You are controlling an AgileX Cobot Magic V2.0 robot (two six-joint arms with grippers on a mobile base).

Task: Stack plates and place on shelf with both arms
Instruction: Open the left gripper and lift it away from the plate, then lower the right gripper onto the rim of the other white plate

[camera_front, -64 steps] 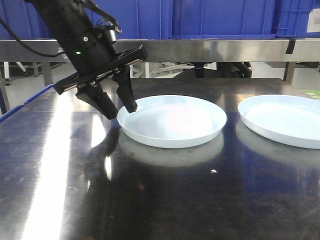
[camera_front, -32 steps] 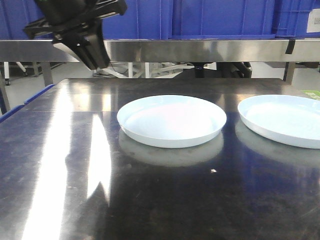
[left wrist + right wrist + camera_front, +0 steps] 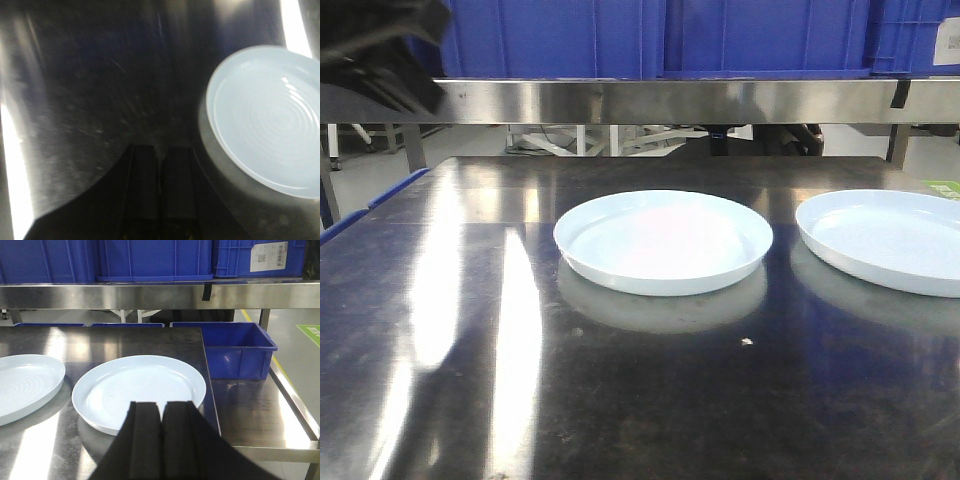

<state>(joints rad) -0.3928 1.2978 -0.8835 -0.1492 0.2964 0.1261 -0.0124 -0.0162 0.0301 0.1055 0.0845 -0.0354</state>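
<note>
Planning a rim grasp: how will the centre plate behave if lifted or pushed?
The plate looks rigid, probably won't flex. Its glossy rim may slip when gripped. Low and flat, it likely slides rather than tips.

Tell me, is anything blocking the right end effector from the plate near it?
No, nothing visible. The right end effector, shut, hangs right by the near rim of the plate, with no object between them.

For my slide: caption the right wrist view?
Shut right gripper by rim of one plate; second plate alongside, unstacked.
</note>
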